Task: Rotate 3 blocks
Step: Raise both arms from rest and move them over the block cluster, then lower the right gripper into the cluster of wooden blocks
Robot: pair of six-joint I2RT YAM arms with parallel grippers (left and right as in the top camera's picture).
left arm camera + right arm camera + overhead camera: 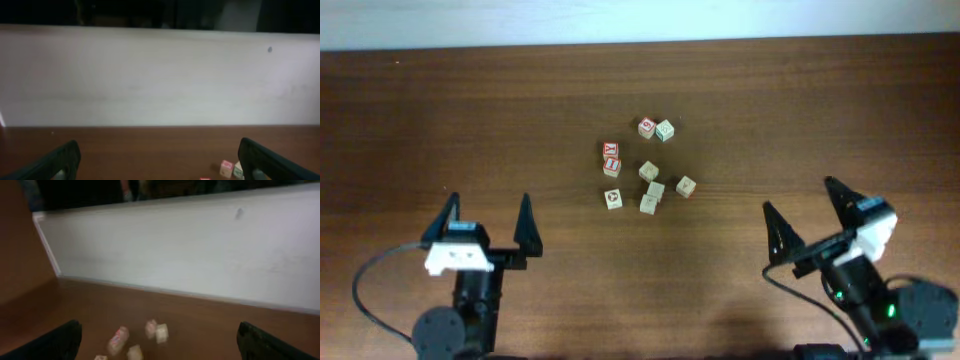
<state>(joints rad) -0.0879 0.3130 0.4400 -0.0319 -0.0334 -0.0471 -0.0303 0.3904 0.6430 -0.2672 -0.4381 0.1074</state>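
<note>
Blocks [649, 171] lay clustered centrally; left gripper [487, 205] and right gripper [799, 196] sat near, both open, empty. Taking an outlying one first seemed wisest.

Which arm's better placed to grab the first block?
Right, likely. Both jaws stand open and empty, but the right gripper angles toward the blocks, which sit in its wrist view; the left gripper points straight ahead, blocks only at its view's edge.
</note>
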